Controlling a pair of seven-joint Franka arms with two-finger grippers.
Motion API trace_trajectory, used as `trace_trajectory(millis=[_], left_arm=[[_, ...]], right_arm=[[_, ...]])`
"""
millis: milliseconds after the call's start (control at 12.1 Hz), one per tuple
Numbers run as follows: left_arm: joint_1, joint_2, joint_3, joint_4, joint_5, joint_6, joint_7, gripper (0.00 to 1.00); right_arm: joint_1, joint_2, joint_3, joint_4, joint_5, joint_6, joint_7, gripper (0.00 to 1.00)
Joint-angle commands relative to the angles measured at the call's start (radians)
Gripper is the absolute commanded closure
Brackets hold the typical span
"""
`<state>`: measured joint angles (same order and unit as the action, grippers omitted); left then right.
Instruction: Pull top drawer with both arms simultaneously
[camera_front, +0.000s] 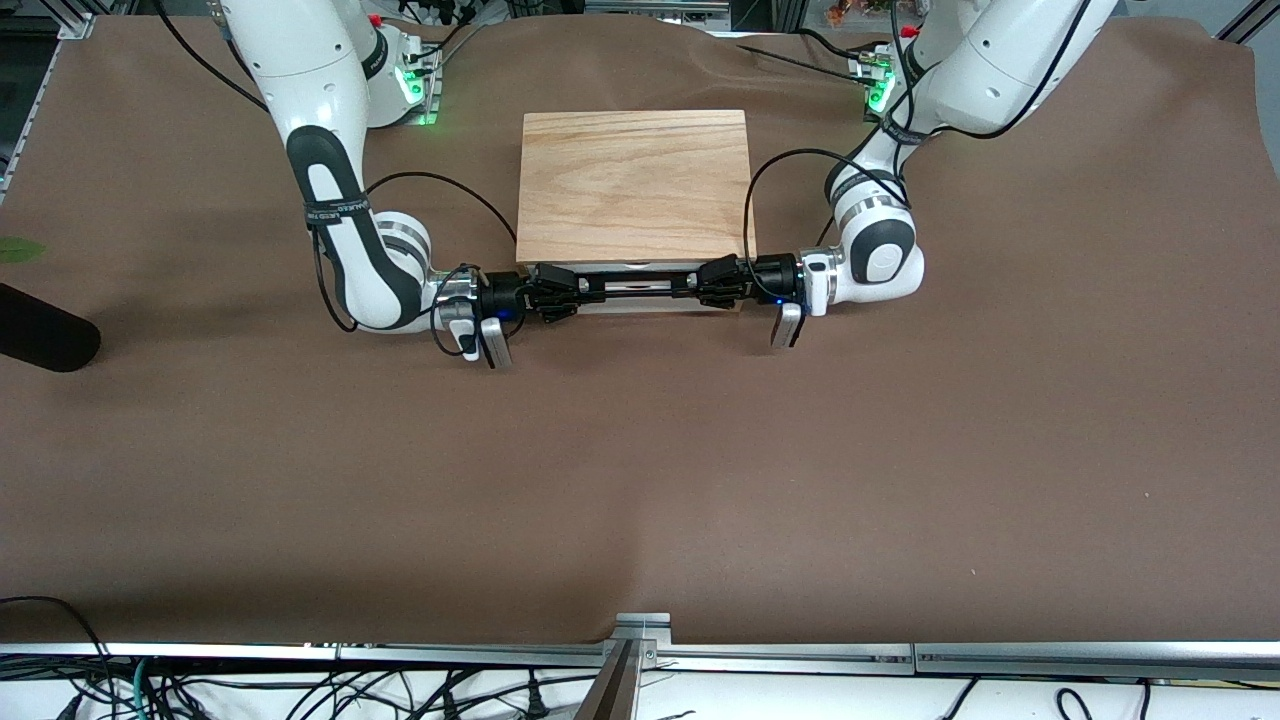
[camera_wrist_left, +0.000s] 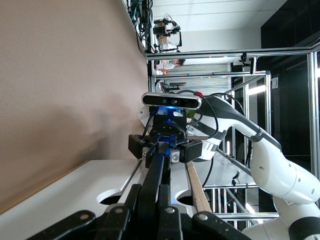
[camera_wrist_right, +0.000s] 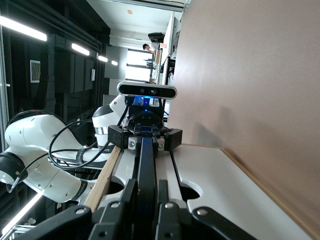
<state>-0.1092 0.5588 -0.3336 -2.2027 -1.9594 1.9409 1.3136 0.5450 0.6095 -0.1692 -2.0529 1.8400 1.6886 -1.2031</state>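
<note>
Top drawer (camera_front: 638, 296) sits under the oak cabinet slab (camera_front: 634, 185) mid-table in the front view, a black bar clamped by the right gripper (camera_front: 578, 291) at one end and the left gripper (camera_front: 702, 283) at the other. Left wrist view reveals the white front panel (camera_wrist_left: 75, 187) and finger notch (camera_wrist_left: 112, 197), fingers (camera_wrist_left: 150, 200) shut on the bar. Right wrist view shows the same grip (camera_wrist_right: 145, 200) beside its panel (camera_wrist_right: 235, 185).

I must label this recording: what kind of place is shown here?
Probably a robotics lab: two white arms bolted at a table covered in brown cloth, aluminium framing around it, and loose cables along the table's edge.
</note>
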Motion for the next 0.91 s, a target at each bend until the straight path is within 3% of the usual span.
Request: trace_trajectory(millis=[0,825], left_arm=[[-0.014,-0.017,-0.018,-0.032,-0.003,-0.014,0.010,1.00],[-0.014,-0.011,-0.004,-0.005,0.013,-0.002,-0.053,1.00]], right_arm=[[-0.003,-0.004,0.000,-0.006,-0.013,0.002,-0.013,0.78],[-0.040,0.072,-0.003,0.143,-0.013,0.008,0.051,0.78]])
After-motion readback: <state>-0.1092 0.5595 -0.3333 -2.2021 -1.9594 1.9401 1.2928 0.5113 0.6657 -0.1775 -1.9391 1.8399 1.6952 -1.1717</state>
